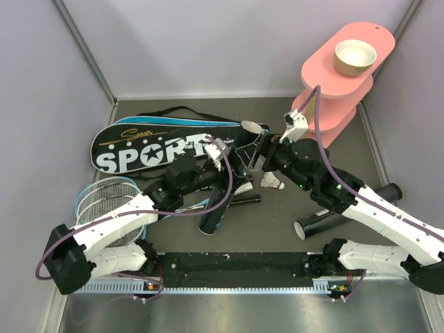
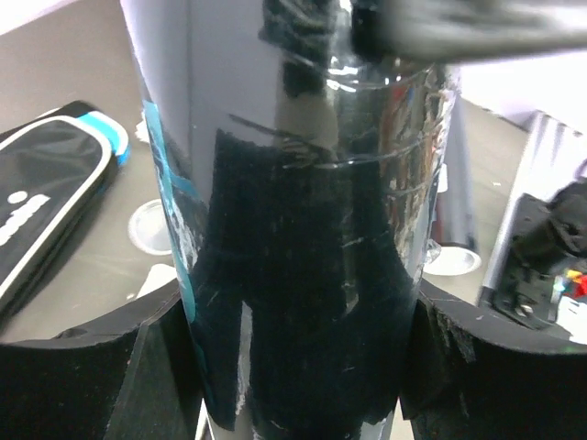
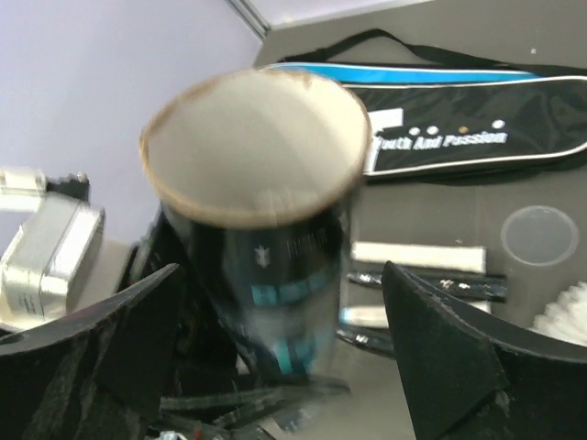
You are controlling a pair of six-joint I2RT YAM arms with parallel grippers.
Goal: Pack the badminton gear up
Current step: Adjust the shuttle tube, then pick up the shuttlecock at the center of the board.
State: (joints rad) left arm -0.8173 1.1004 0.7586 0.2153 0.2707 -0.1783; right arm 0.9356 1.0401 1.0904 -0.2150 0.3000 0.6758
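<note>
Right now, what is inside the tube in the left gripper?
The tube shows only a pale bare inner wall at its open mouth. Its depth is blurred, so anything lower cannot be seen.

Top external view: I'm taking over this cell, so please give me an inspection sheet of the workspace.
Surface: dark grey table.
Job's things: black SPORT bag back left; rackets at left; shuttlecock centre; one black tube lying at right.
Clutter: pink stand holding a tan bowl, back right.
Grippers: left gripper shut on the second tube; right gripper open by its open mouth.
Cables: purple cables looping loose above the table.
Surroundings: pale walls on three sides.
</note>
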